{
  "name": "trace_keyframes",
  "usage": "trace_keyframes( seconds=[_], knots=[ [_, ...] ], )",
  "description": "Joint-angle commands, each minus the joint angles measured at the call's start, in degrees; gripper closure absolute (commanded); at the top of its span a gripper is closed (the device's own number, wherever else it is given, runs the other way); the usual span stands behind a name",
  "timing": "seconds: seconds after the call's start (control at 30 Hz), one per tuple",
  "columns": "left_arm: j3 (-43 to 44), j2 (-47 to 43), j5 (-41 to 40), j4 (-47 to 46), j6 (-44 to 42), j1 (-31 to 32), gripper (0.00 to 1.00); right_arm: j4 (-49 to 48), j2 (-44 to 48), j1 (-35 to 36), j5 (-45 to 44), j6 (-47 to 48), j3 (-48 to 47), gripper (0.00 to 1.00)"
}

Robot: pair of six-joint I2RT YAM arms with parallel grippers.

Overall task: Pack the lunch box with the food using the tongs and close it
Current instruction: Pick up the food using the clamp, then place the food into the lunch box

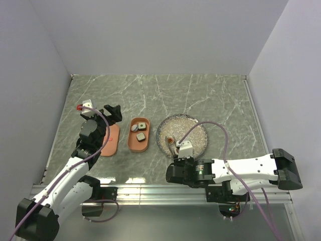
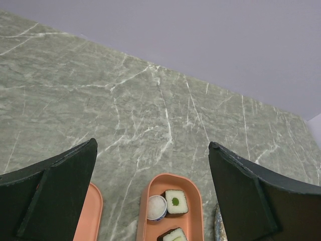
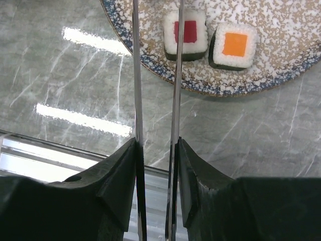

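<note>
The right hand (image 3: pixel 156 145) clasps the slim, slippery tongs (image 3: pixel 136 75), arms reaching the probably light, soft red-centred food piece (image 3: pixel 185 32) on the plate (image 3: pixel 261 85), upper centre, best pinched gently across its dark sides; the left hand (image 2: pixel 151 145) gapes, released.

- The plate (image 1: pixel 195 130) sits mid-surface (image 1: pixel 200 95), and the lunch box (image 1: pixel 139 146) lies just beside it at 9 o'clock.
- The lid (image 1: pixel 112 143) lies at 9 o'clock of the lunch box, near it and partly under my left arm (image 1: pixel 75 165).
- Three food pieces (image 1: pixel 141 135) sit in the lunch box. Two more (image 3: pixel 185 34) sit side by side on the plate, near its 6 o'clock rim.
- The tongs (image 3: pixel 138 100) run between my right jaws toward 11 o'clock, crossing the plate's rim.
- My left jaws hang over the lid's 12 o'clock end.
</note>
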State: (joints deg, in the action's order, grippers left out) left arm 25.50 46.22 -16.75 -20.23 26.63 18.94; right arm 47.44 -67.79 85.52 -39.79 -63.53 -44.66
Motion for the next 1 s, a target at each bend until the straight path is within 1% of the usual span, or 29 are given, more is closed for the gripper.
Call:
trace_keyframes(
  seconds=[0.0, 0.2, 0.43, 0.67, 0.97],
  knots=[
    [0.78, -1.13, 0.93, -1.74, 0.35, -0.31, 0.01, -0.86, -0.76, 0.35, -2.39, 0.15, -2.26, 0.67],
    [0.78, -1.13, 0.85, -1.66, 0.35, -0.31, 0.01, 1.51, -1.12, 0.27, -5.29, 3.05, -6.83, 0.7],
    [0.78, -1.22, 0.76, -1.57, 0.35, -0.31, 0.0, 1.34, -2.43, -0.35, -7.23, 8.15, -10.97, 0.71],
    [0.87, -1.04, 0.67, -1.66, 0.44, -0.31, 0.01, -4.8, -4.02, -1.75, -6.62, 15.79, -13.43, 0.71],
    [0.96, -0.78, 0.58, -1.74, 0.26, -0.39, 0.01, -12.18, -9.2, -2.98, -3.81, 27.3, -19.23, 0.71]
  ],
)
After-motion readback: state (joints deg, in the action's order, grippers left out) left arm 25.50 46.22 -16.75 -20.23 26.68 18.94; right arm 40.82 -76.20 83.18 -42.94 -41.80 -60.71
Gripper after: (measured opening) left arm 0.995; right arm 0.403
